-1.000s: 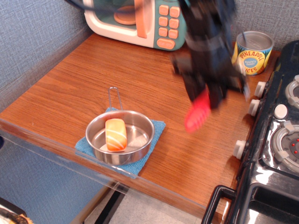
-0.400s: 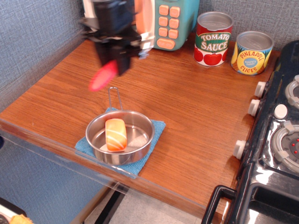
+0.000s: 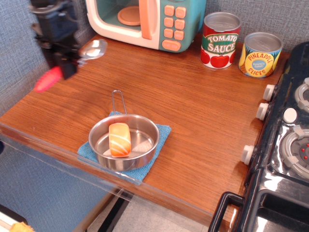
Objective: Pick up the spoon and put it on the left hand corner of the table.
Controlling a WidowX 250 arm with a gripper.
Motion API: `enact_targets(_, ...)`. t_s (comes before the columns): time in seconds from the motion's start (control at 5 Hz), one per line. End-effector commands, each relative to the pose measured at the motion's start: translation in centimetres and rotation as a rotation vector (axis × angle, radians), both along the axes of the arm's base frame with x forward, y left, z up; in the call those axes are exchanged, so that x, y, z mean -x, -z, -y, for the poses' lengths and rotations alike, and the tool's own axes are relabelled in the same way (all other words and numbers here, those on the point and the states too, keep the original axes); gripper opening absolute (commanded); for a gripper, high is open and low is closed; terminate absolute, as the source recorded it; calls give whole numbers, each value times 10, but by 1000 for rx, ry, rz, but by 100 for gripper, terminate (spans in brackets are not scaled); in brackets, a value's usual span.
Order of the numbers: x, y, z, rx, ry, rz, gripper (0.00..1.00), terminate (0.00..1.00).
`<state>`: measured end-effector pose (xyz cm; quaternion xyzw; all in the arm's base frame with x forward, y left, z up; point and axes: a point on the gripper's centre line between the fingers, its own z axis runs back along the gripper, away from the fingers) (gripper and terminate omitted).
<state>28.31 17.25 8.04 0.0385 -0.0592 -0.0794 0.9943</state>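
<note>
My black gripper is at the far left of the view, above the table's left side. It is shut on the spoon, gripping it near the middle. The spoon's red handle sticks out down-left and its shiny silver bowl sticks out up-right. The spoon hangs tilted in the air above the reddish-brown wooden table, near its left edge by the grey wall.
A steel pan with an orange-white food piece sits on a blue cloth near the front edge. A toy microwave stands at the back. Two cans stand back right. A black toy stove fills the right.
My gripper has carried the spoon from right of centre across the table to the far left. The pan and cans have not moved.
</note>
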Motion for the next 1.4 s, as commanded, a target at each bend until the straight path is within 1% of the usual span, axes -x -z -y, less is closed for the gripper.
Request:
enact_targets(0.0,12,29,-58,7,-87,-45,0,0)
enact_targets(0.2,14,50,-51,-16,-74,-124,0,0)
enact_targets(0.4,11,55,-33,-15,-27,-140,0,0)
enact_targets(0.6,7,56,-15,-27,28,-143,0,0)
enact_targets(0.8,5,55,-6,-30,30,-146,0,0)
enact_targets(1.0,8,54,-6,-10,-61,-161,100,0)
enact_targets(1.2,9,41,-5,40,-72,-99,100,0)
